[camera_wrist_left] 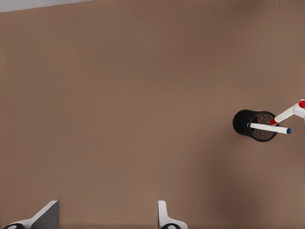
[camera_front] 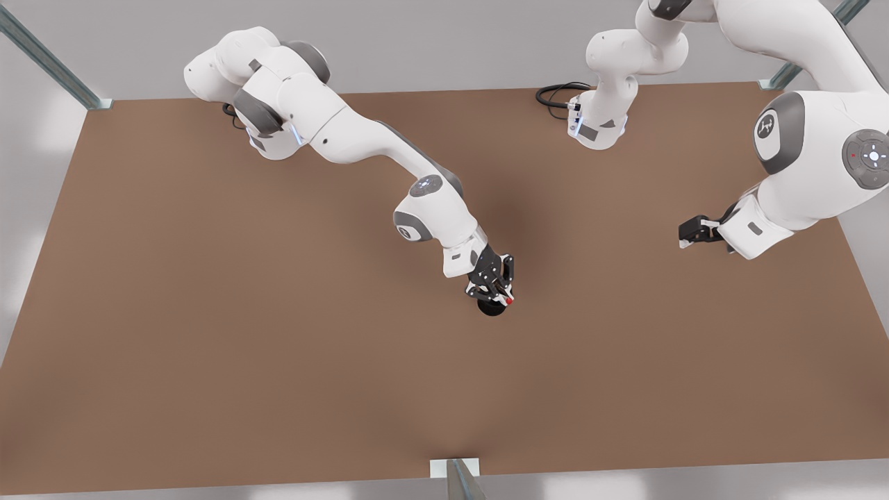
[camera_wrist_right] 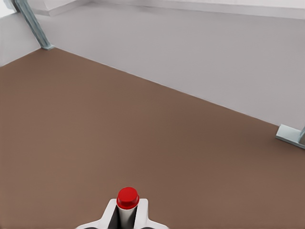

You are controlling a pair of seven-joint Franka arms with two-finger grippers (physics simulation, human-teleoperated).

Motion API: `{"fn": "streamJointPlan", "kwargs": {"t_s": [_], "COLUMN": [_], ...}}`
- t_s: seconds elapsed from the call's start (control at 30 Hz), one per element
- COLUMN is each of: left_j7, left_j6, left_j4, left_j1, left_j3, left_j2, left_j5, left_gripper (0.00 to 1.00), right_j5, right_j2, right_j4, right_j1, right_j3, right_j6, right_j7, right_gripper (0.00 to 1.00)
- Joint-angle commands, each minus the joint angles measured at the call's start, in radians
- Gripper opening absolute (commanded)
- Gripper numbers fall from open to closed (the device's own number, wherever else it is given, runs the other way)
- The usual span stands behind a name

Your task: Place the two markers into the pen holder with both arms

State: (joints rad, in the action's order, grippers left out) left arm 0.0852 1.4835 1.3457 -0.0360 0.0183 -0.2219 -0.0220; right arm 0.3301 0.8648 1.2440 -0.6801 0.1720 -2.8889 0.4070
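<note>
The right hand (camera_front: 494, 290) is near the middle of the brown desk (camera_front: 208, 312), directly over the black holder (camera_front: 491, 307). Its fingers (camera_wrist_right: 143, 214) are clamped on the red marker (camera_wrist_right: 127, 202), whose red end pokes out between them in the right wrist view. In the left wrist view this marker (camera_wrist_left: 288, 114) slants down, its lower red end at the holder's rim (camera_wrist_left: 244, 114); whether it touches the rim I cannot tell.

The blue marker (camera_wrist_left: 269, 128) already sits in the holder, leaning out over the rim with its blue end up and clear of the cup.

The left hand (camera_front: 693, 232) waits well apart from the holder, toward the front view's right, above bare desk. Its white fingertips (camera_wrist_left: 164, 217) stand wide apart with nothing between them.

A black cable (camera_front: 555, 94) loops on the desk by the base of the arm at the front view's upper right. Metal frame posts (camera_front: 48, 62) stand at the desk's corners.
</note>
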Motion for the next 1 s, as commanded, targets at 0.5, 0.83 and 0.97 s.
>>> {"fn": "streamJointPlan", "kwargs": {"t_s": [0.5, 0.83, 0.97], "left_j7": [-0.030, -0.028, 0.091], "left_j6": [0.008, 0.006, -0.005], "left_j4": [0.000, -0.005, 0.019], "left_j1": [0.001, -0.012, -0.002], "left_j3": [-0.004, -0.003, -0.004], "left_j2": [-0.013, -0.011, 0.061], "left_j5": [0.001, 0.005, 0.020], "left_gripper": [1.00, 1.00, 1.00], "right_j5": [0.020, -0.088, -0.296], "right_j2": [0.036, -0.449, -0.658], "right_j4": [0.003, 0.008, 0.216], "right_j1": [-0.010, 0.417, 0.547], "right_j3": [0.003, 0.098, -0.124], "right_j6": [0.000, 1.033, 1.295], "right_j7": [0.022, 0.009, -0.267], "right_gripper": [0.48, 1.00, 1.00]}}
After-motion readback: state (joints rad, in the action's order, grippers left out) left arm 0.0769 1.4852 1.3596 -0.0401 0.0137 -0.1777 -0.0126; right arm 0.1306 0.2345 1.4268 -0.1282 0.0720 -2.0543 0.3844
